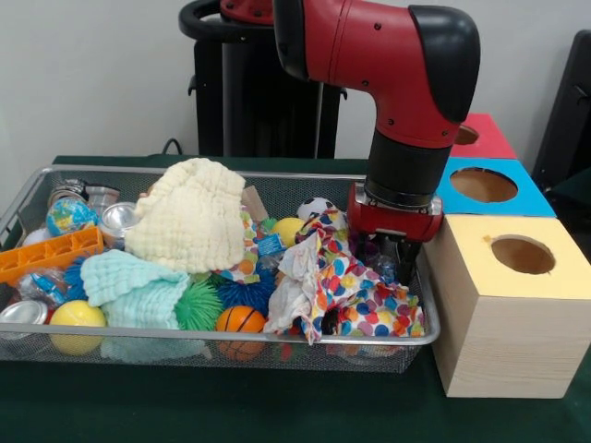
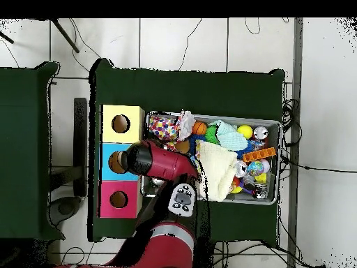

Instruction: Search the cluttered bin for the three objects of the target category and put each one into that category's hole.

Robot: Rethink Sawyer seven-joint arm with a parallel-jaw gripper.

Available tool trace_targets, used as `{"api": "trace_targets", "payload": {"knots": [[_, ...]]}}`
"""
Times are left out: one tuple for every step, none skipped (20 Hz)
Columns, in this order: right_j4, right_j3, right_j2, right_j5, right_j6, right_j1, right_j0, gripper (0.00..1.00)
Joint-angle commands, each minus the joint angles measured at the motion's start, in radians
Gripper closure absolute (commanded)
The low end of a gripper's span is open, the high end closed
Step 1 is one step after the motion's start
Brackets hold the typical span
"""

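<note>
- The red arm comes down into the right end of the wire-mesh basket (image 1: 28, 189), just beside the yellow box.
- The gripper (image 1: 395, 251) sits low among the clutter, its dark fingers dipping behind a polka-dot cloth (image 1: 355, 295); whether they are spread or closed on anything, I cannot tell from here.
- Just by the fingers there is something clear and crinkly, too hidden to name.
- A small blue-and-white packet (image 1: 270, 245) shows mid-basket, tucked between the cream cloth (image 1: 189, 217) and a yellow ball behind it.
- Another crinkly blue-and-clear packet (image 1: 42, 284) lies at the left end, below the orange block tray (image 1: 51, 254).
- Around them: a mint cloth (image 1: 134, 286), a green spiky ball (image 1: 199, 306), a small basketball (image 1: 240, 321), a globe ball (image 1: 71, 217) and shiny cans.
- Three boxes stand in a row to the right, each with a round hole on top: yellow box (image 1: 503, 323) nearest, blue box (image 1: 517, 198) next, red box (image 1: 489, 138) farthest.
- From overhead, the arm covers part of the blue box and part of the basket.
</note>
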Motion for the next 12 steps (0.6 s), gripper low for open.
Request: {"api": "trace_targets", "payload": {"knots": [[0.039, -0.054, 0.198, -0.113, 0.209, 0.095, -0.021, 1.0], [0.04, -0.054, 0.198, -0.11, 0.208, 0.095, -0.021, 1.0], [0.04, -0.054, 0.197, -0.108, 0.207, 0.094, -0.021, 1.0], [0.04, -0.055, 0.197, -0.105, 0.206, 0.094, -0.021, 1.0], [0.04, -0.056, 0.196, -0.101, 0.205, 0.094, -0.021, 1.0], [0.041, -0.056, 0.197, -0.101, 0.206, 0.094, -0.021, 1.0], [0.042, -0.056, 0.197, -0.097, 0.206, 0.094, -0.022, 1.0], [0.042, -0.059, 0.195, -0.093, 0.206, 0.095, -0.02, 1.0], [0.043, -0.061, 0.192, -0.089, 0.206, 0.096, -0.018, 1.0], [0.044, -0.062, 0.191, -0.086, 0.207, 0.096, -0.016, 1.0], [0.044, -0.063, 0.19, -0.083, 0.207, 0.097, -0.015, 1.0], [0.043, -0.064, 0.19, -0.082, 0.206, 0.097, -0.016, 1.0]]}}
